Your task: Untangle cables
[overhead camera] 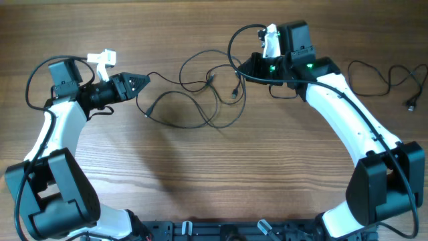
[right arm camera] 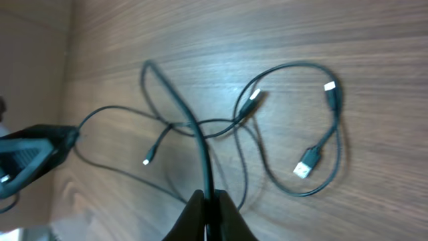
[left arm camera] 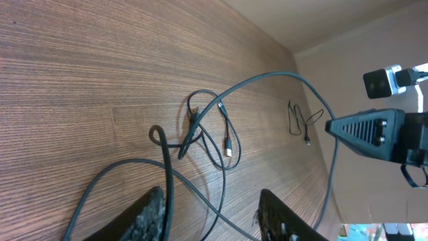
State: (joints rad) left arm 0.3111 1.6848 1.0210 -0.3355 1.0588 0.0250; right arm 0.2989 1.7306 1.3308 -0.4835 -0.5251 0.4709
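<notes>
The cables (right arm camera: 198, 130) are seen as a loose tangle of thin black cords at the ctr of the wooden table (overhead camera: 200, 181), btwn the two arms. In the overhead view, the left gripper (overhead camera: 142, 81) is placed at 9 o'clock from the tangle. The right gripper (overhead camera: 242, 66) is placed at 1 o'clock, and both tips are aimed inward.

In the left wrist view the L jaws are shown partly open. Its two fingers (left arm camera: 150, 214) are set apart at 6 o'clock of the frame. One strand is passed through the gap, nearer the finger at 7 o'clock. It is not clamped (clear space is left on its other side); whether that finger is touched cannot be told.

In the right wrist view the R jaws are pressed together on a strand. The strand is seen rising from the fingertips (right arm camera: 192, 217) toward 12 o'clock, then bent off toward 11 o'clock.

A flat USB plug (right arm camera: 304, 164) is found at 4 o'clock of the tangle in that view, w/ smaller plug ends lying nearby.

A further cord (overhead camera: 382, 92) is laid well apart at 3 o'clock, near the table edge. Green lamps (overhead camera: 271, 67) are lit on the R arm. Markings on plugs and arms are too small to be read.
</notes>
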